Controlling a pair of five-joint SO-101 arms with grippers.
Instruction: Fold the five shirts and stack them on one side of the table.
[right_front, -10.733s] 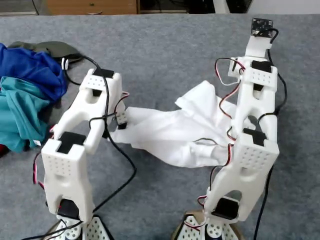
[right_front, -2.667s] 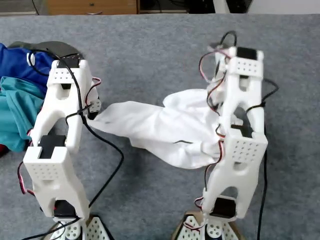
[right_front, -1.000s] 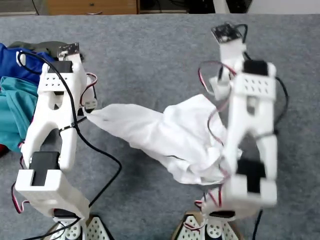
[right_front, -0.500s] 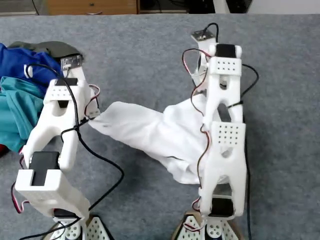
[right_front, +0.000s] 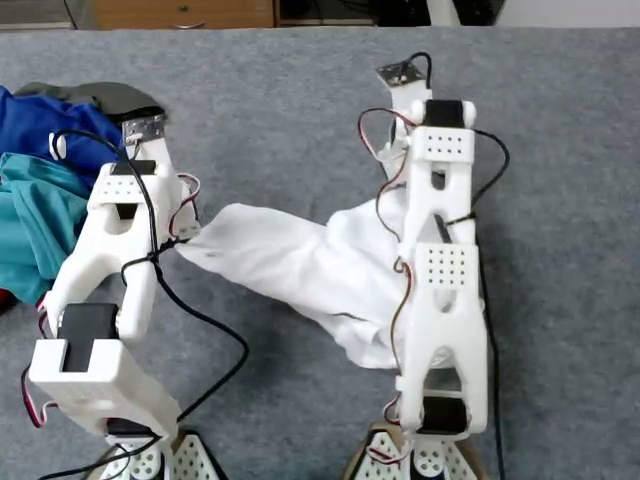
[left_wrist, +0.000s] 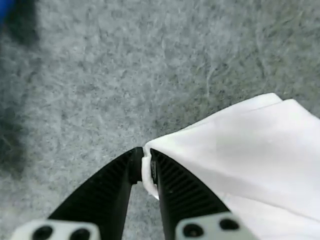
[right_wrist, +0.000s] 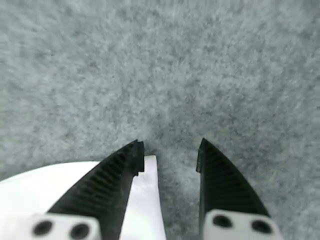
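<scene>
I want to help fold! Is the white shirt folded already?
No, not folded. The white shirt lies rumpled and bunched on the grey table, one corner pinched by the left gripper.

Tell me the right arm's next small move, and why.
Probably shift the right pincer sideways over the shirt edge, lower it and close. It is open, with the white edge at one finger and mostly bare table in the gap. The left pincer is shut on a corner, and the shirt lies crumpled, so a second grip seems needed to spread it.
</scene>
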